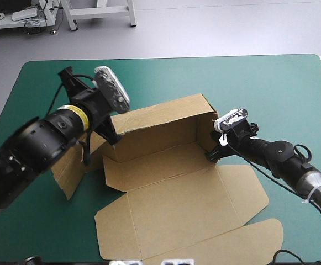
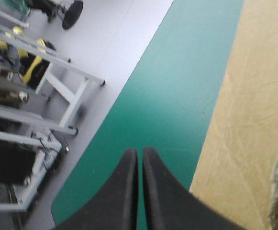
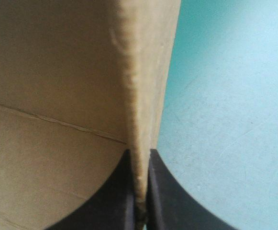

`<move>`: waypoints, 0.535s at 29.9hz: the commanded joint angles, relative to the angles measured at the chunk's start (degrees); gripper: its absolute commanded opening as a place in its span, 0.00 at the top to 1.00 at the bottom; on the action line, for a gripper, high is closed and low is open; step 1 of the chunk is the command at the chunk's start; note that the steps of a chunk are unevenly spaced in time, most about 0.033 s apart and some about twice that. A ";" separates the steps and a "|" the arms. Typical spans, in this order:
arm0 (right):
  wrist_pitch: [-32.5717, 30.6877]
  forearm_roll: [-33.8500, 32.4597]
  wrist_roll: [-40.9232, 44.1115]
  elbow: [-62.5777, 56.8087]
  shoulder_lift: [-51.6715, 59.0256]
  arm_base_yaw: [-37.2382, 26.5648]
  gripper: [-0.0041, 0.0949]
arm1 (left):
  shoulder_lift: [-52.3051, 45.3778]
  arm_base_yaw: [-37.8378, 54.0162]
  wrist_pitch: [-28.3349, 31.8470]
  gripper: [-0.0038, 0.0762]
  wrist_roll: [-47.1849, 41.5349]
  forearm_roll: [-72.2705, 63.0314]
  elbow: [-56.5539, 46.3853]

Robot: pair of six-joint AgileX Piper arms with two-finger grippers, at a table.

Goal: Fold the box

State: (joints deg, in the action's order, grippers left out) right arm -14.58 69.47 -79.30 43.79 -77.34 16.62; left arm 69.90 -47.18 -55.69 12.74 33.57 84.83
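While the right gripper (image 3: 139, 154) has its black fingers pressed onto the edge of a raised end wall of the box (image 1: 171, 204), with the board pinched between them, the left gripper (image 2: 139, 152) has its fingers together. Only a hairline slit shows between them and nothing is in it; brown board is just beside them and bare teal-green cover lies ahead. One box, two grippers. From above, the left gripper is at the left end of the long rear wall and the right is at the short wall on the opposite end; both walls stand up. The box sits in the middle of the table (image 1: 270, 83), its long axis running left to right, the right end swung slightly toward the far edge. Its lid panel lies flat, pointing at the near edge, and one flap spreads toward the left edge.
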 commanded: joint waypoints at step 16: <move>-29.32 -55.31 57.26 18.12 4.62 -0.25 0.98 | -2.25 32.86 -4.05 0.94 0.35 -17.91 3.09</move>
State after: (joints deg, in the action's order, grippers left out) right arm -38.64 20.69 -29.63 58.25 -74.69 16.56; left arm 69.03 -17.02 -62.01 13.26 16.32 86.06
